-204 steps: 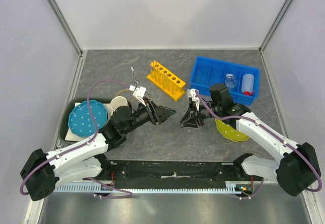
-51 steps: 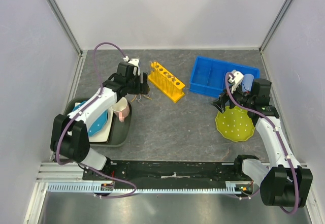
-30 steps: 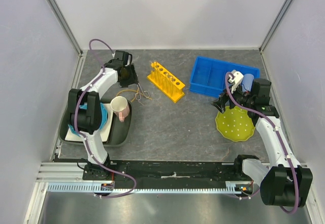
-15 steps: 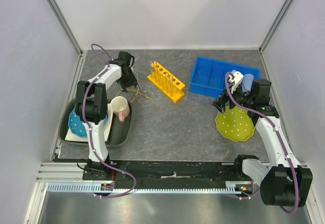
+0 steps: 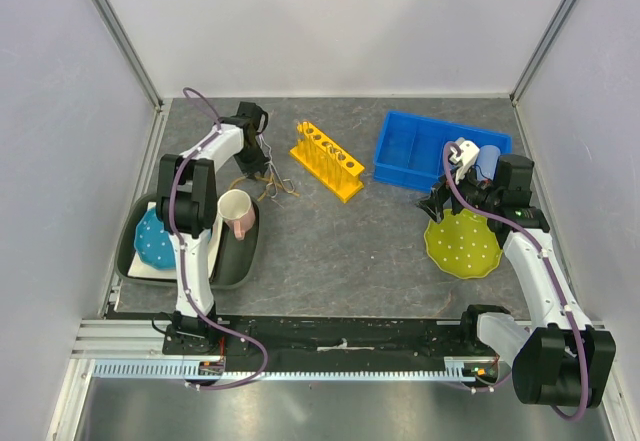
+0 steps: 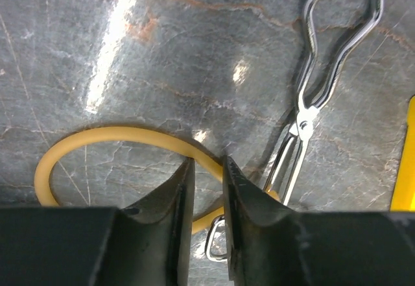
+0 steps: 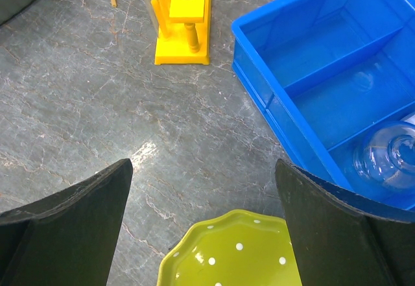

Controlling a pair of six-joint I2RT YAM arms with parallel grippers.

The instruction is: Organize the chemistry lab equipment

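Since the earlier view, we find the left arm gone from table centre to the far left, its fingers drawn in.

Item: tan rubber loop (image 6: 117,131). Location: on the table (image 6: 162,52), far left, just beside the yellow holed rack (image 5: 327,159). Round-section tubing, matte, pliant, lying in an open curve.

Left gripper (image 6: 209,166): narrowed astride the tube. We cannot tell whether it pinches yet.

Handling note: we judge the step to be a pick of the loop. It is best done by closing squarely on the tube and lifting slowly, since the metal scissor-like tongs (image 6: 302,122) lie across the loop just right of the fingers and could be dragged along.

Tongs: bright bent steel wire, ring handles, pivoted.

Table: grey, marble-veined, glossy with glare.

Rack: yellow, rigid, holed top.

Right gripper (image 7: 202,164): spread wide, holding nothing, above the green dotted plate (image 7: 240,247).

Blue bin (image 7: 305,46): divided; tiny clear glass flask (image 7: 389,153) in one compartment.
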